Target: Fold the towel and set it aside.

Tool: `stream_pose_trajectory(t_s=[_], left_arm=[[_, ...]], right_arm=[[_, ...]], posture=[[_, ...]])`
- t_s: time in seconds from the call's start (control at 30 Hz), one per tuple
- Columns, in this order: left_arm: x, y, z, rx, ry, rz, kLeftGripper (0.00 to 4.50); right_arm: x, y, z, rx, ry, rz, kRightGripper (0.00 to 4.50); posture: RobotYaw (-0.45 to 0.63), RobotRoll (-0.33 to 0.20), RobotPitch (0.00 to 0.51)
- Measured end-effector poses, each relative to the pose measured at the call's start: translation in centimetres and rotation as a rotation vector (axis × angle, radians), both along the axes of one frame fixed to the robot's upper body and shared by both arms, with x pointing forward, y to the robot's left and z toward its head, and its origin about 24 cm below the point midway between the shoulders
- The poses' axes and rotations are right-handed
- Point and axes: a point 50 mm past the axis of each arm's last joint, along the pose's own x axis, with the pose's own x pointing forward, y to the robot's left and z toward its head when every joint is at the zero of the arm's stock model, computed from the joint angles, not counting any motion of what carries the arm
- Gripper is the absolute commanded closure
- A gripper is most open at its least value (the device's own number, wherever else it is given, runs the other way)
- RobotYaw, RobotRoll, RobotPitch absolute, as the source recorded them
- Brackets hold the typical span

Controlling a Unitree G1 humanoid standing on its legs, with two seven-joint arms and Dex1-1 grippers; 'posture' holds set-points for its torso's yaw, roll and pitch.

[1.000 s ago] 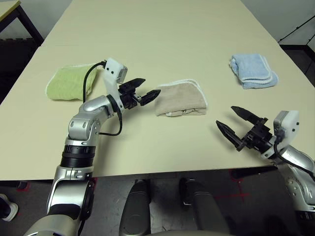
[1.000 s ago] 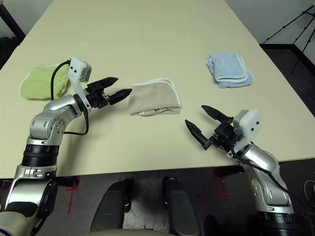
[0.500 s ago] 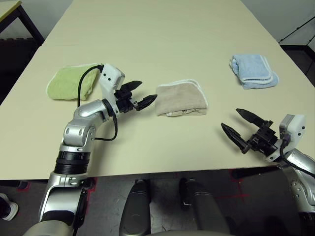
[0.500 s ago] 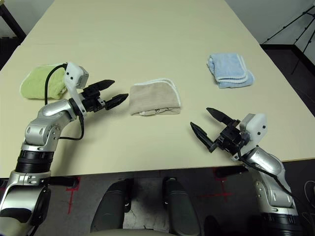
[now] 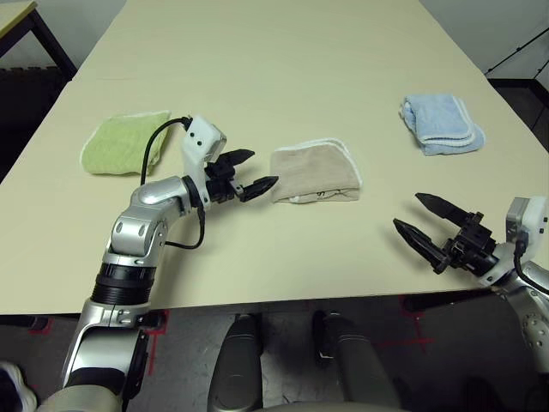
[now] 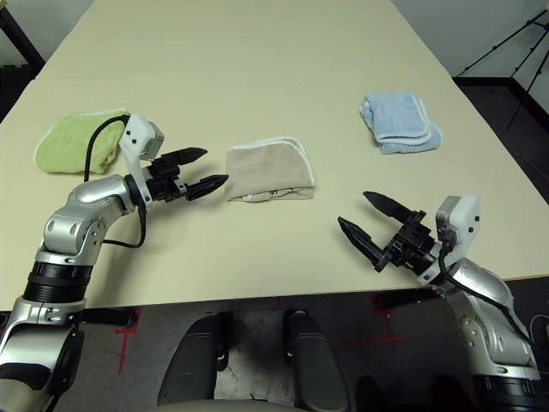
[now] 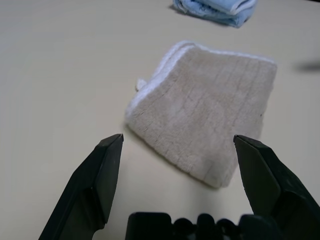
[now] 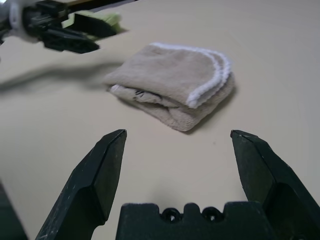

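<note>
The beige towel (image 5: 316,172) with white trim lies folded in the middle of the table; it also shows in the left wrist view (image 7: 205,120) and the right wrist view (image 8: 172,85). My left gripper (image 5: 246,170) is open, just left of the towel's left edge, fingertips pointing at it and not touching. My right gripper (image 5: 422,215) is open near the table's front right edge, well apart from the towel and empty.
A light green folded towel (image 5: 124,142) lies at the left of the table behind my left forearm. A light blue folded towel (image 5: 440,123) lies at the far right. The table's front edge (image 5: 257,300) runs below both arms.
My left gripper drew back slightly from the towel, then came back toward it, lower over the table. My right gripper moved right and toward the table's front edge. The towel has not moved.
</note>
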Motion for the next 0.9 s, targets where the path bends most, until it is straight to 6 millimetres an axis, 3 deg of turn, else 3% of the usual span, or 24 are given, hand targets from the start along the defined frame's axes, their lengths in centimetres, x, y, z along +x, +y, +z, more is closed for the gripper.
stream_pose_trajectory(t_s=[0.43, 0.8, 0.9], left_arm=[[0.3, 1.5, -0.7, 0.048, 0.018, 0.045, 0.03], [0.6, 0.9, -0.6, 0.034, 0.013, 0.044, 0.03], [0.8, 0.7, -0.7, 0.0, 0.085, 0.052, 0.03]], right_arm=[[1.7, -0.6, 0.4, -0.08, -0.039, 0.078, 0.0], [1.5, -0.8, 0.0, -0.119, -0.108, 0.072, 0.0], [1.4, -0.9, -0.1, -0.123, -0.11, 0.069, 0.0]], posture=[[0.12, 0.0, 0.156], [0.1, 0.0, 0.156], [0.09, 0.0, 0.156]])
